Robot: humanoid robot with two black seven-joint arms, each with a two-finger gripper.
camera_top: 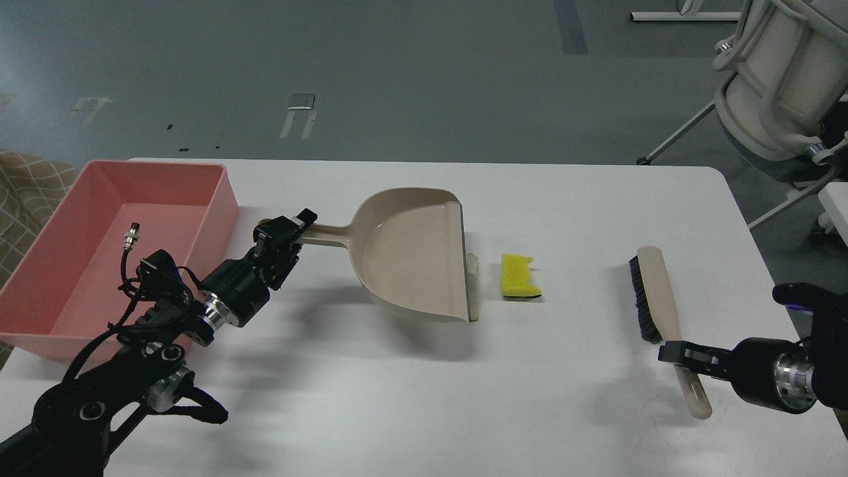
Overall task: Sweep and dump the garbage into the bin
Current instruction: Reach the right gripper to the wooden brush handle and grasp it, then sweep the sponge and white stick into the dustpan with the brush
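Observation:
The yellow sponge [520,276] with a dark underside lies on the white table, just right of the dustpan's mouth. A white bread-like slice [473,264] peeks out at the dustpan's lip, mostly hidden. My left gripper [286,233] is shut on the handle of the beige dustpan [411,258] and holds its pan tilted above the table. My right gripper [676,351] is shut on the handle of the beige brush [652,291] with black bristles, right of the sponge. The pink bin [99,252] stands at the far left and holds no garbage.
The white table [424,397] has its right edge close to my right arm. A white chair [775,86] stands beyond the table's back right corner. A patterned cloth [26,192] shows left of the bin.

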